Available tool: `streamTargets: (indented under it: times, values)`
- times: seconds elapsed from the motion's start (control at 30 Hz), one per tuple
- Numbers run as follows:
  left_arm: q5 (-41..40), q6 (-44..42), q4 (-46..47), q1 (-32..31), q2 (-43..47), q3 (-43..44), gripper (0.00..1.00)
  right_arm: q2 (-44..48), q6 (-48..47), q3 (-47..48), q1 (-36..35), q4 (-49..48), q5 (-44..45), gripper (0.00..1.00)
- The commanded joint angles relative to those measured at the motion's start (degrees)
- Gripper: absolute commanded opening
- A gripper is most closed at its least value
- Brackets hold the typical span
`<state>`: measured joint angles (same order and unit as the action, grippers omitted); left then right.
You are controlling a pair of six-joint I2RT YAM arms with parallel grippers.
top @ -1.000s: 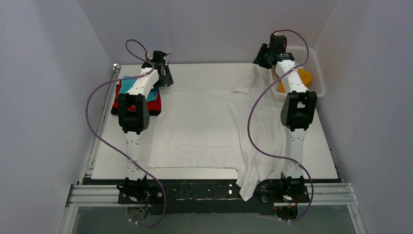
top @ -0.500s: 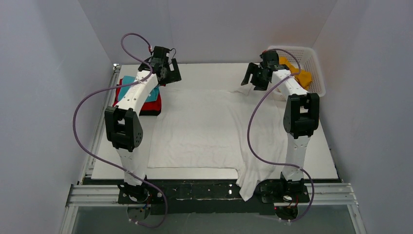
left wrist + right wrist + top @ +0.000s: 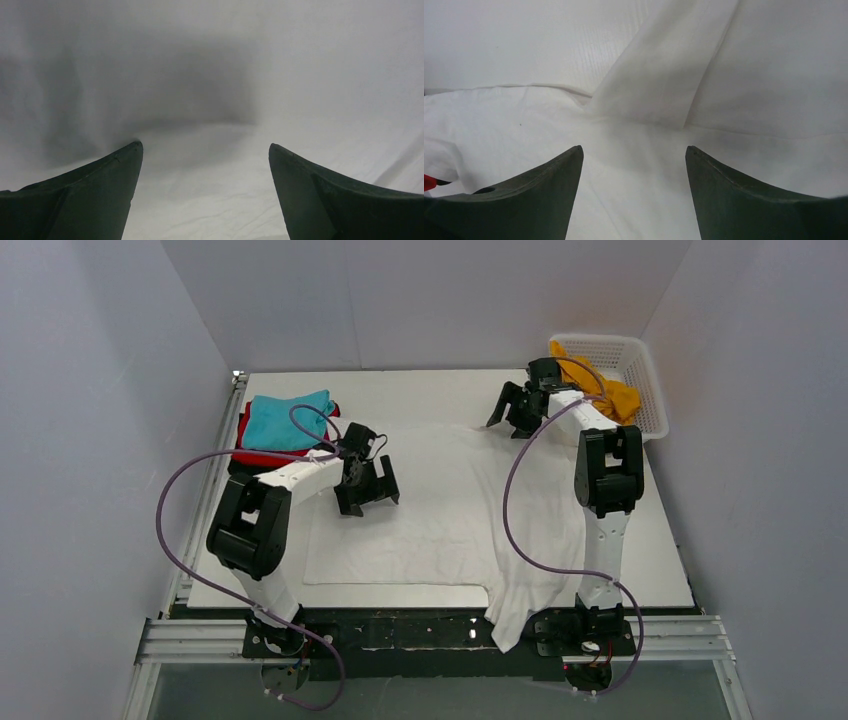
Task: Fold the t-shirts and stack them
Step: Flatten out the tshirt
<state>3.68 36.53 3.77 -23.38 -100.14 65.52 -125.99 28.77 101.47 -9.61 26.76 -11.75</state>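
In the last sec the L arm swung off the folded stack and came down over the white tee. The R arm left the basket for the far sleeve. Both jaws are wide and empty, though cloth contact is unclear in the murky L wrist view. The tee lies spread on the bench, so it's prob. lining up the first fold.

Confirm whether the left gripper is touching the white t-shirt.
Cannot tell. The left wrist view shows the left gripper open over the white t-shirt, its shadow close, but no view plainly shows contact or a gap.
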Motion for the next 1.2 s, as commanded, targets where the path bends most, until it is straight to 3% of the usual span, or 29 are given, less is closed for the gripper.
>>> streamTargets:
  times: [0.0,0.47,0.6,0.8,0.93,1.17]
  values:
    - [1.65,4.95,0.56,-0.5,4.21,-6.96,0.98,-3.37,1.54,3.04,0.2,-2.41,-0.41,0.83]
    - [-2.84,2.28,-5.33,-0.54,7.05,-15.44,0.98,-11.43,7.85,13.61,-0.54,-11.11,-4.8,0.81]
    - [-4.8,1.67,-5.32,-0.53,7.64,-16.36,0.98,-15.41,10.7,20.66,-2.41,-16.49,-5.21,0.81]
    - [-5.0,1.32,-6.28,-0.53,8.12,-15.87,0.98,-27.9,19.31,38.61,-2.97,-24.39,-7.93,0.82]
    - [-6.24,0.82,-7.19,-0.54,10.06,-15.27,0.98,-25.09,17.73,36.07,-2.96,-25.64,-5.98,0.82]
    - [-7.23,0.39,-7.32,-0.53,12.71,-14.06,0.98,-14.16,2.94,33.54,-2.96,-11.06,2.03,0.84]
